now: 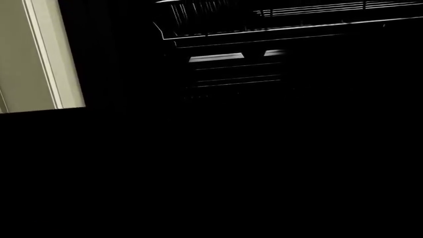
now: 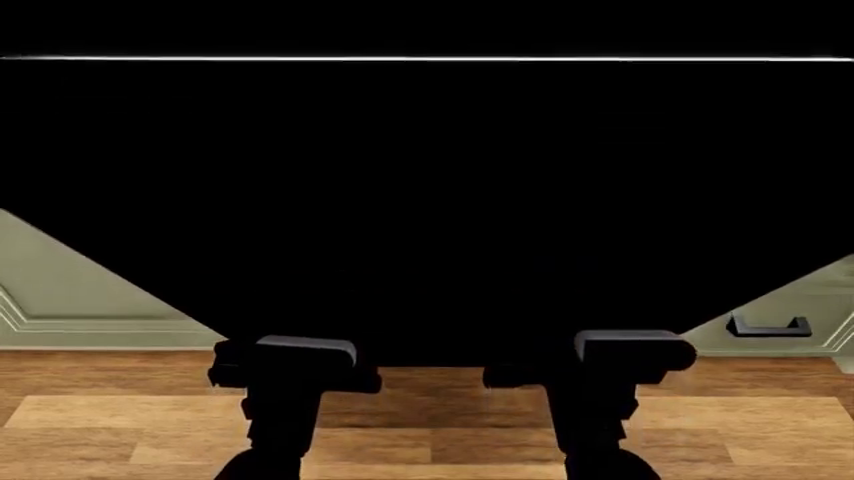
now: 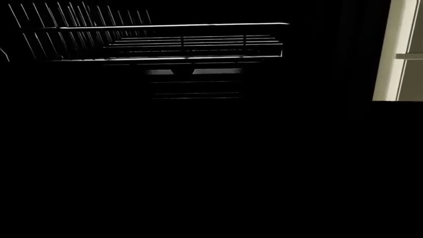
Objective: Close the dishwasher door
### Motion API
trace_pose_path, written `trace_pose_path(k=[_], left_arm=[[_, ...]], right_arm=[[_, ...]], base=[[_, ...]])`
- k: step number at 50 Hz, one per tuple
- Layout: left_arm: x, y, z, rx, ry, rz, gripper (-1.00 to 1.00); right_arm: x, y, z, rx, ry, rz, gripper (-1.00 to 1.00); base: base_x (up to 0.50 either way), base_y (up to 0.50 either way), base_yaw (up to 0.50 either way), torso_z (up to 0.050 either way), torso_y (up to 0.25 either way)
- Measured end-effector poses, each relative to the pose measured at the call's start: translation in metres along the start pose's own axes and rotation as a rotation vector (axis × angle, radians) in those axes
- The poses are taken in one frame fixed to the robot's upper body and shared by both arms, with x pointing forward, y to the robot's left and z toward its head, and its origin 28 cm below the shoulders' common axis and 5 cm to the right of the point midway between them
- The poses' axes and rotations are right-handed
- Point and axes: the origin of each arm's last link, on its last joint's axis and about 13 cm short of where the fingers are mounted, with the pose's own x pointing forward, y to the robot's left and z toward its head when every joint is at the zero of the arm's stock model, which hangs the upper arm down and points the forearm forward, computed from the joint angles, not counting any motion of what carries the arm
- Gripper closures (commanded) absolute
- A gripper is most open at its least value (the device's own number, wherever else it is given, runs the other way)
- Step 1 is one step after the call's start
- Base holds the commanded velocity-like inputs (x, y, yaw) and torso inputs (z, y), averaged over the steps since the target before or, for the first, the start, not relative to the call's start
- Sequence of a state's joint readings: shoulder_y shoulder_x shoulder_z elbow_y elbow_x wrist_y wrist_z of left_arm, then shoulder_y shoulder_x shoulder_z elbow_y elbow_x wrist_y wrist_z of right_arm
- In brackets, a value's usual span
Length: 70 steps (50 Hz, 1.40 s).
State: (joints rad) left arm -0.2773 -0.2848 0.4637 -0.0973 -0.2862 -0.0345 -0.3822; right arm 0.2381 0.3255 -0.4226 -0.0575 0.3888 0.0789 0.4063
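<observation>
The dishwasher door is a wide glossy black panel, folded down towards me and filling most of the head view. A thin bright line marks its far edge. My left arm and right arm reach up to the door's near edge from below. Their fingers merge with the black panel, so neither gripper's state shows. The wrist views look into the dark open dishwasher, with a wire rack faintly outlined. No fingers can be made out in either wrist view.
Pale green cabinet fronts flank the dishwasher on both sides, also seen in the wrist views. A dark bar handle sits on the right cabinet. Wooden floor lies beneath my arms.
</observation>
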Motion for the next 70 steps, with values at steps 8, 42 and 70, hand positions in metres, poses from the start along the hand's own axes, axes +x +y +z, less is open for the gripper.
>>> trace_pose_path(k=[8,42,70], left_arm=[[0.003,0.000,0.001,0.002,0.001,0.001,-1.00],[0.017,-0.001,0.008,0.004,0.009,0.007,-1.00],[0.028,-0.002,0.015,0.007,0.024,0.013,-1.00]], right_arm=[[0.003,0.000,0.001,-0.001,0.000,-0.002,-1.00],[0.016,-0.002,0.011,0.000,-0.001,-0.001,-1.00],[0.027,-0.005,0.019,0.005,0.008,0.000,-1.00]], base=[[0.00,0.00,0.00,0.000,0.002],[0.00,0.00,0.00,0.000,0.000],[0.00,0.00,0.00,0.000,0.000]])
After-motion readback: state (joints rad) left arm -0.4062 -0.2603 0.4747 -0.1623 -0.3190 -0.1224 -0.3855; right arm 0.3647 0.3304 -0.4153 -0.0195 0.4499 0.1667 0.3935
